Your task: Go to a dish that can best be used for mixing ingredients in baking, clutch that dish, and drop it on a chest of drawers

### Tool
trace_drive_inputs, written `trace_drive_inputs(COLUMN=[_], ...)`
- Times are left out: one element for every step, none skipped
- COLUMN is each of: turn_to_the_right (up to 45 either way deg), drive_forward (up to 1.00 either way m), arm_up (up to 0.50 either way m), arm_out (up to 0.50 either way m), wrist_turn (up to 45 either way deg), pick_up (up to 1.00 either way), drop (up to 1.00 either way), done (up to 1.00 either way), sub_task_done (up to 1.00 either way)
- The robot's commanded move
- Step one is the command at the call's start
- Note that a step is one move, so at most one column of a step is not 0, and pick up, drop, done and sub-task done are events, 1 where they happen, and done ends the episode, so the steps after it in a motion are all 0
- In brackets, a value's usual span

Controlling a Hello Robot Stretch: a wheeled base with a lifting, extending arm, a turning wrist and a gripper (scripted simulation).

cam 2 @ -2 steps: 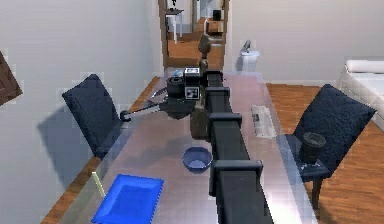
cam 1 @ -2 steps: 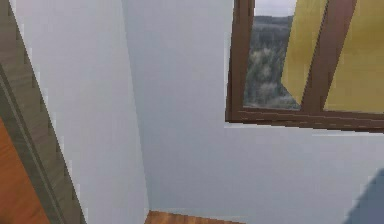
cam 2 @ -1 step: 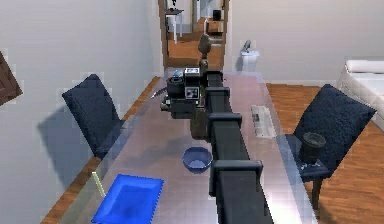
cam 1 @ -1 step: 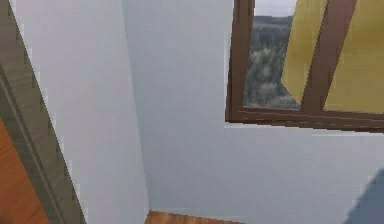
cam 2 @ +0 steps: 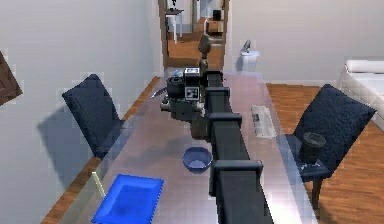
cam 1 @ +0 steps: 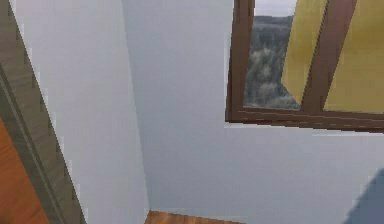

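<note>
The blue bowl (cam 2: 197, 158) sits on the table (cam 2: 145, 140) toward its near edge, just left of the arm (cam 2: 228, 150). The tool (cam 2: 172, 104) is above the table's far half, and I cannot tell whether it holds anything. A blue tray (cam 2: 130, 197) lies at the near left corner.

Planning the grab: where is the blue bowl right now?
In the arm side view, the blue bowl sits on the table just left of the arm, up-right of a blue tray.
</note>
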Motion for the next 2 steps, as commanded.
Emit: trace_drive_inputs(turn_to_the_right=[0.0, 0.0], drive_forward=[0.0, 0.0], arm_up=[-0.3, 0.0], arm_out=[0.0, 0.0], wrist_turn=[0.0, 0.0], pick_up=[0.0, 1.0], drop=[0.0, 0.0], done=[0.0, 0.0], sub_task_done=[0.0, 0.0])
